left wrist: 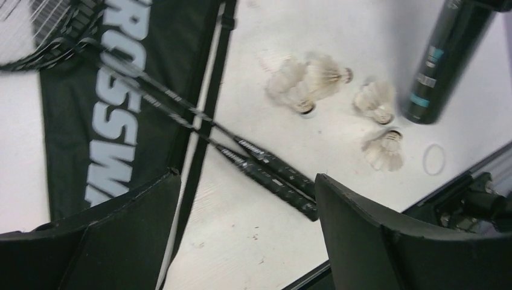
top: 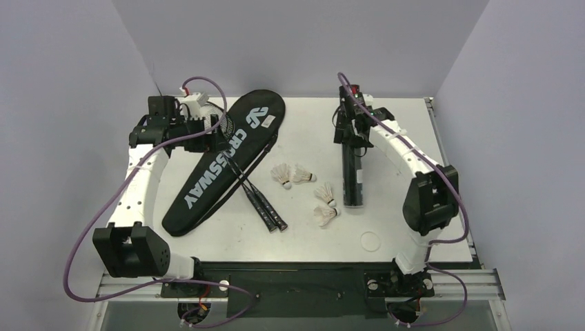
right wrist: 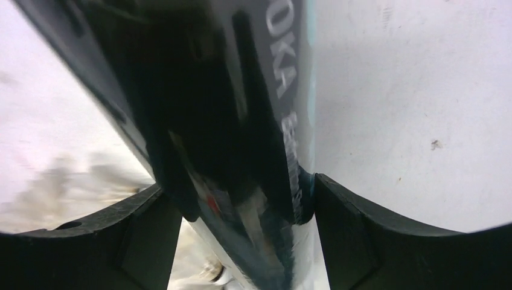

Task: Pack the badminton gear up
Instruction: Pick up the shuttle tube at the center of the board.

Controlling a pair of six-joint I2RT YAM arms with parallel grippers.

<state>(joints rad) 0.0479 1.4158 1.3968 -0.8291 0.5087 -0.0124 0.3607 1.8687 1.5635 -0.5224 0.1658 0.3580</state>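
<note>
The black "CROSSWAY" racket bag (top: 221,162) lies diagonally on the left of the table. Two thin black rackets (top: 265,207) lie crossed over its right edge, heads on the bag and handles toward the front. My left gripper (top: 207,127) hovers open over the racket heads; in the left wrist view this gripper (left wrist: 247,199) holds nothing, with the handles (left wrist: 272,172) beyond it. Several white shuttlecocks (top: 302,174) sit mid-table. The long black tube (top: 352,176) is held up off the table to their right. My right gripper (right wrist: 235,211) is shut on the tube (right wrist: 241,121) around its middle.
A thin white ring (top: 370,241) lies near the front edge, right of centre. The black base rail (top: 296,276) runs along the near edge. Grey walls enclose the table on three sides. The right arm's elbow (top: 431,196) hangs over the table's right edge.
</note>
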